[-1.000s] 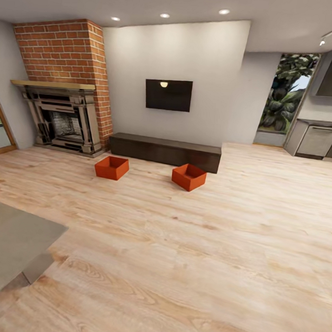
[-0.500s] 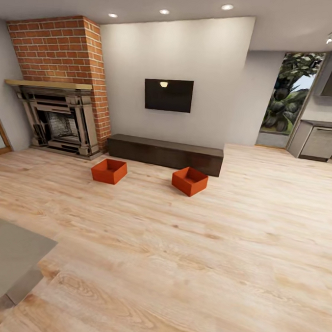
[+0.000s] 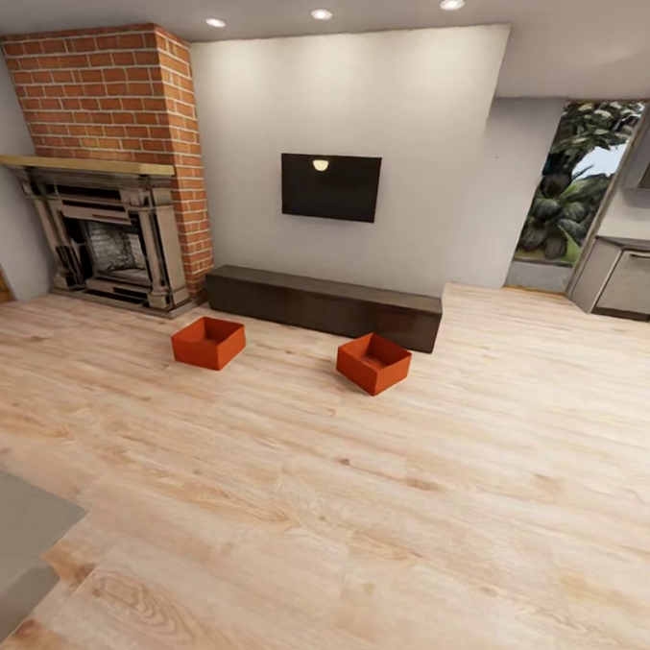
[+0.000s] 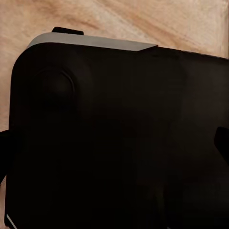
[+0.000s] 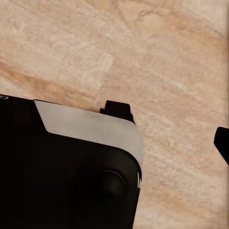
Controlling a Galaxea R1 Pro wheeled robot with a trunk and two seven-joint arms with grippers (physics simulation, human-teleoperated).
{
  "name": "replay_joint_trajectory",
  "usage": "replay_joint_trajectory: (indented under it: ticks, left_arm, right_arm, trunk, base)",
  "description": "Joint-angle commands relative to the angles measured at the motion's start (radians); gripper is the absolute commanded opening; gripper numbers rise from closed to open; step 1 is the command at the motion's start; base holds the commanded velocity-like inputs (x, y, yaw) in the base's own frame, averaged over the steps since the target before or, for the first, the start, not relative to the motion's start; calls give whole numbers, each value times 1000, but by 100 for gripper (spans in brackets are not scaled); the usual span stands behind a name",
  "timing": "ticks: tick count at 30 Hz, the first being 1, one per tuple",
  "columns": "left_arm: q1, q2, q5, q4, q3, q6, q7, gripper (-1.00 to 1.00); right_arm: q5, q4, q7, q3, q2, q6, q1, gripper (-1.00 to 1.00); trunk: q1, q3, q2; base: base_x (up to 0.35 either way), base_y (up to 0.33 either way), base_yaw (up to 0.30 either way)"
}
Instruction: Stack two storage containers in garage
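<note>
Storage containers sit apart on wood floor w/ bench behind. Can't tell gripper state tbh.

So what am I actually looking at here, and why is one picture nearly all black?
This is a simulated wheeled robot with two arms. The big picture comes from a camera on its head, looking across a living room. Two orange-red storage containers sit apart on the wood-plank floor, in front of a long dark bench. Behind are a wall TV and a brick fireplace. The other two pictures come from cameras on each arm, pointing down. The black shape with a grey edge is apparently the robot's own body, with floor beyond it. Whether each pincer is open cannot be told. Nothing is held yet.
</note>
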Motion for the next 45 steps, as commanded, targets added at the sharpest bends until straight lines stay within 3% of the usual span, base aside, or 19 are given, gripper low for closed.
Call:
replay_joint_trajectory:
  ticks: [1,19,45]
  left_arm:
    - [0,0,7,0,1,-3,-2,100]
    - [-1,0,6,-1,0,-2,-3,100]
    - [-1,0,7,0,0,2,-3,100]
  right_arm:
    - [-8,3,-1,8,1,-5,-1,100]
    - [-9,3,-1,8,1,-5,-1,100]
    - [-8,3,-1,9,1,-5,-1,100]
  trunk:
    - [1,-1,0]
    - [1,-1,0]
    - [1,-1,0]
  base:
    - [338,0,0]
    - [338,4,0]
    - [338,118,0]
